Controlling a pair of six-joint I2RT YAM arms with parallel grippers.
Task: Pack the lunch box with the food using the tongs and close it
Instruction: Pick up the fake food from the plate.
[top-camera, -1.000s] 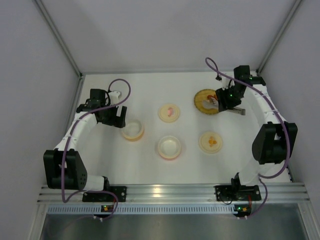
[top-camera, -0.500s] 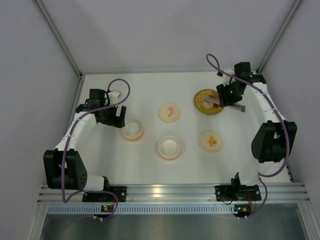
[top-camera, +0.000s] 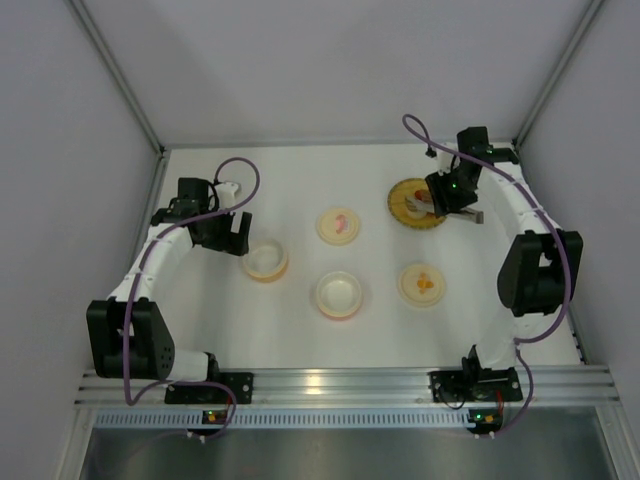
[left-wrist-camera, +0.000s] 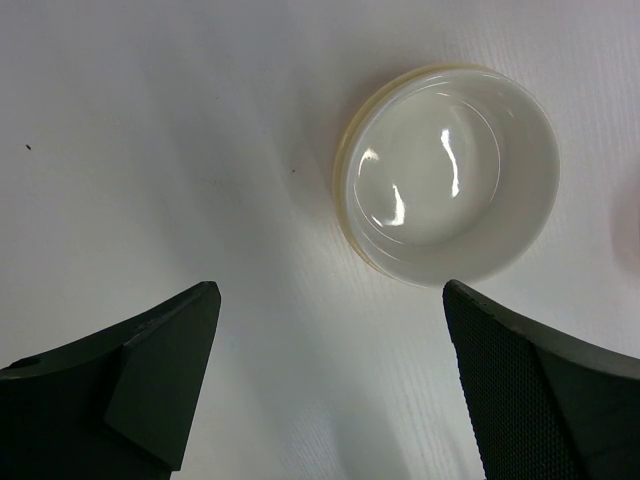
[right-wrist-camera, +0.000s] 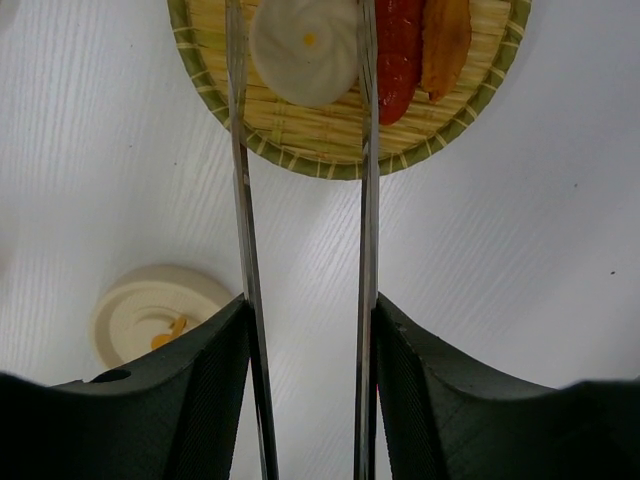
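Observation:
My right gripper is shut on the silver tongs, one arm pressed against each finger. The arms reach over the round woven plate. A pale cream ball lies between them; their tips run off the top of the right wrist view. A red sausage piece and an orange piece lie just right of the right arm. From above, the right gripper hangs at the plate's right edge. My left gripper is open and empty, beside an empty cream lunch box bowl.
A second cream bowl sits mid-table. Two cream lids lie flat, one with a pink mark and one with an orange mark, the latter also seen from the right wrist. Grey walls close in on three sides.
The right arm has shifted a little back and to the left with the tongs, bringing them further over the plate. The left arm has stayed put.

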